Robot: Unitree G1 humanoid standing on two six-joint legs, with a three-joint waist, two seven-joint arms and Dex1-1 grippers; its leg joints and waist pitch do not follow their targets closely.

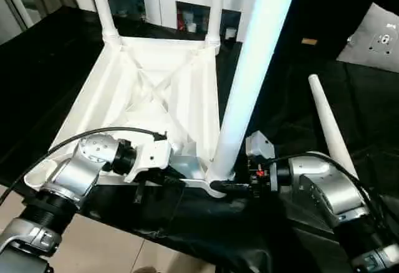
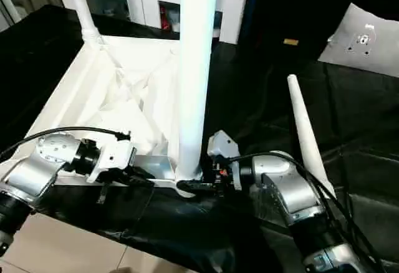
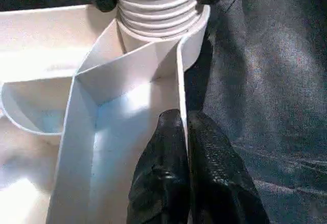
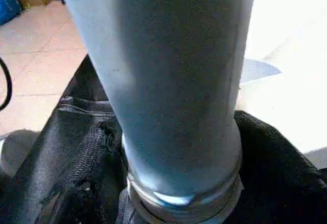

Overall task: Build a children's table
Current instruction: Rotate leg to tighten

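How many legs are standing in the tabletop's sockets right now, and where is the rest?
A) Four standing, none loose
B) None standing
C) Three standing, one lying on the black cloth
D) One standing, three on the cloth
C: two far legs and the near leg stand in the tabletop; a loose leg lies on the black cloth.

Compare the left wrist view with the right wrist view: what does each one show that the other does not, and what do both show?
Left wrist view: the left tool shut on a thin rib of the tabletop's underside, and the ridged foot of the leg in its corner socket.

Right wrist view: the tiled floor.

Both: that same upright leg and the black cloth.
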